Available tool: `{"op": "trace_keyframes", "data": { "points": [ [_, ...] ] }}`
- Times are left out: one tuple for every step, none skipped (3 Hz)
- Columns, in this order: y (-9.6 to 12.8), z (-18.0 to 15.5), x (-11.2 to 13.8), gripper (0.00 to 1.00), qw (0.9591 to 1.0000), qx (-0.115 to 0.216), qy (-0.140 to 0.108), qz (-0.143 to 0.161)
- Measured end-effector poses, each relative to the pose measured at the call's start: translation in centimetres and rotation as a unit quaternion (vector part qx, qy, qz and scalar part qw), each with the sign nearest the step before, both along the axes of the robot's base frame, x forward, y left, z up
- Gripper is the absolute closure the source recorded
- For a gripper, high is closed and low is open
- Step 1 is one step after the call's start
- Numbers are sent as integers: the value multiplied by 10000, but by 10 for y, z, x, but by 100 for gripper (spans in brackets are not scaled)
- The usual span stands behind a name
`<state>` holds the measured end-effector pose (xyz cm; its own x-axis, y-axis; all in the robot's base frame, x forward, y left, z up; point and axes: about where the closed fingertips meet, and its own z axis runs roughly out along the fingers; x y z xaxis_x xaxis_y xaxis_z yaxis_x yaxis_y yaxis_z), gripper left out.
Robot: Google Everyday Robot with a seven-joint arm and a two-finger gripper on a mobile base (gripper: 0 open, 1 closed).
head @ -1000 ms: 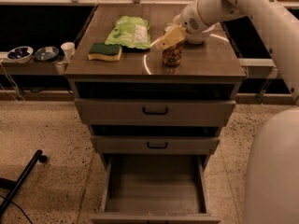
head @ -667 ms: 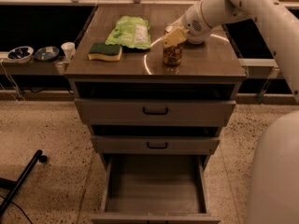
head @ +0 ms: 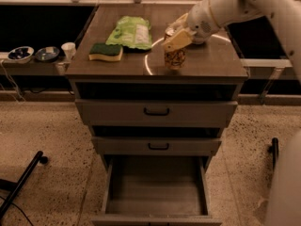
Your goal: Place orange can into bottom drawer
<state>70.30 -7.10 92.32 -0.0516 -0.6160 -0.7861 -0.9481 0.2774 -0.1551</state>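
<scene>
The orange can [head: 175, 59] stands upright on the cabinet top [head: 207, 62], right of centre and near the front edge. My gripper [head: 177, 37] comes in from the upper right on the white arm [head: 235, 6] and sits right at the can's top, hiding its lid. The bottom drawer [head: 155, 189] is pulled open below the can, and its wide tray holds nothing.
A green bag [head: 131, 31] and a green-yellow sponge [head: 106, 52] lie on the cabinet top to the left. Two upper drawers with black handles [head: 156, 111] are slightly ajar. Two bowls [head: 21, 54] and a white cup [head: 69, 49] sit on a low shelf at left. A black leg [head: 23, 182] lies on the floor.
The gripper has barely shifted at the can's top. The can has shifted slightly toward the front edge.
</scene>
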Motion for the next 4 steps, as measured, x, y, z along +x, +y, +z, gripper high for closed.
{"op": "trace_keyframes", "data": {
  "points": [
    [8, 19, -66, 100, 9958, 112, -499, 754],
    [-3, 6, -118, 100, 9930, -161, -724, 916],
    [1, -31, -139, 100, 9933, -267, -374, 1060],
    [6, -63, -124, 100, 9948, 184, -106, 998]
  ]
}}
